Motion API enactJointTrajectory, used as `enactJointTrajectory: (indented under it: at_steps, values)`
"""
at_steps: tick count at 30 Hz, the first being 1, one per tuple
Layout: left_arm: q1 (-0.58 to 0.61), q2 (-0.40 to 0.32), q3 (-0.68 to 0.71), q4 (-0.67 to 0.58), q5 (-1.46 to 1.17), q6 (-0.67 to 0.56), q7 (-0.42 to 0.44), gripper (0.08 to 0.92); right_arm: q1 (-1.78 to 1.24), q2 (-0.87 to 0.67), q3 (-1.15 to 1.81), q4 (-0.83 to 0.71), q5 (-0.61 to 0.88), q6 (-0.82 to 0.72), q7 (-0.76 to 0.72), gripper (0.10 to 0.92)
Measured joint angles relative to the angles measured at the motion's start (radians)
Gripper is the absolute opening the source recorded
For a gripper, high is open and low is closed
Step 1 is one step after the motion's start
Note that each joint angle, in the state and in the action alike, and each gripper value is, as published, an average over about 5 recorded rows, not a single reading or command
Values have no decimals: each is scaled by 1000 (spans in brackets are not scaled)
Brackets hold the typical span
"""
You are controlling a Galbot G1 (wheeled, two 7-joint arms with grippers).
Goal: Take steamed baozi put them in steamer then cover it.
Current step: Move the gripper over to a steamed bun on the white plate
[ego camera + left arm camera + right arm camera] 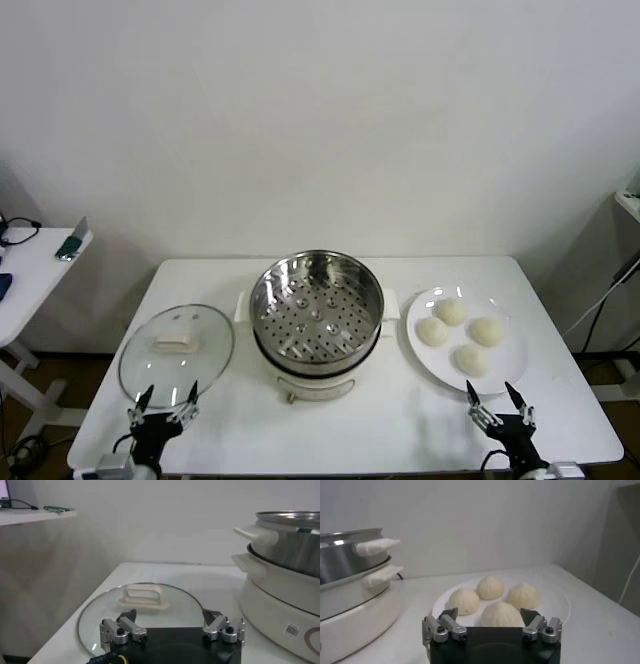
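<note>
Several cream-white baozi (461, 334) lie on a white plate (507, 360) at the table's right; the right wrist view shows them close up, the nearest baozi (501, 615) just ahead of my open right gripper (490, 614). That right gripper (493, 396) hovers at the front edge, below the plate. The steel steamer (316, 310) stands in the middle with its perforated tray bare. The glass cover (176, 352) lies flat on the table's left, its cream handle (142, 597) facing up. My left gripper (167, 397) is open at the cover's near rim, holding nothing.
A white side table (30, 270) with small items stands to the far left. The steamer's white base and side handles (256, 534) jut out toward the cover. Bare tabletop (330, 425) runs along the front between the two grippers.
</note>
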Motion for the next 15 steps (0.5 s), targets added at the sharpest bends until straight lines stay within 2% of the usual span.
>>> enactJointTrajectory:
  at_steps: [8, 15]
  values:
    - [-9, 4, 0, -10, -4, 14, 1, 823, 178, -100, -17, -25, -23, -167, 7, 823]
    - [-11, 12, 1, -18, -8, 19, 8, 823, 476, -272, -173, -119, -76, -303, -83, 823]
